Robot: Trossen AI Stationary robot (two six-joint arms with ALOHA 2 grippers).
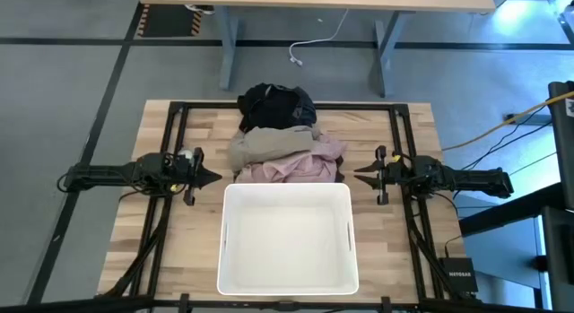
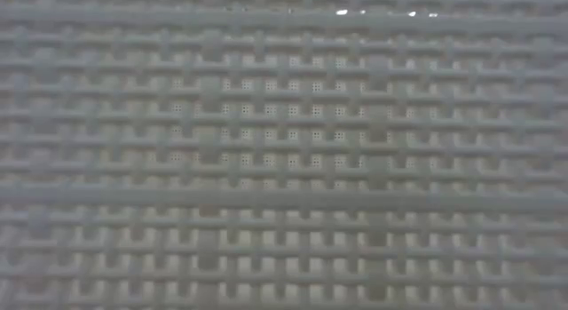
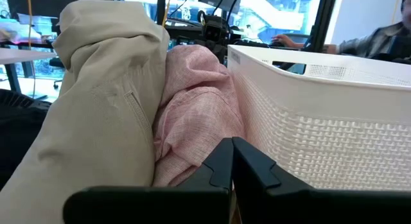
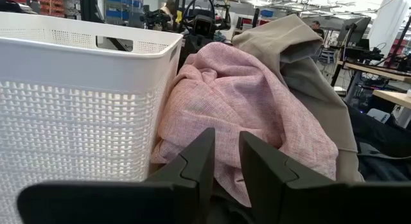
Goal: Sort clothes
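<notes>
The clothes lie in a pile on the table's far middle. A black garment (image 1: 276, 105) is farthest, an olive-khaki one (image 1: 269, 141) lies in the middle, and a pale pink one (image 1: 291, 166) rests against the far wall of the white bin (image 1: 287, 237). My left gripper (image 1: 217, 177) is shut and empty, left of the pile; the khaki (image 3: 96, 121) and pink (image 3: 192, 108) garments lie just ahead of it. My right gripper (image 1: 357, 176) is right of the pile with its fingers almost together and empty, facing the pink garment (image 4: 244, 102).
The white bin stands at the table's near middle, and its woven wall (image 2: 284, 150) fills the low view. A black frame (image 1: 170, 134) runs along the table's left, right and far sides. There is bare wood on both sides of the bin.
</notes>
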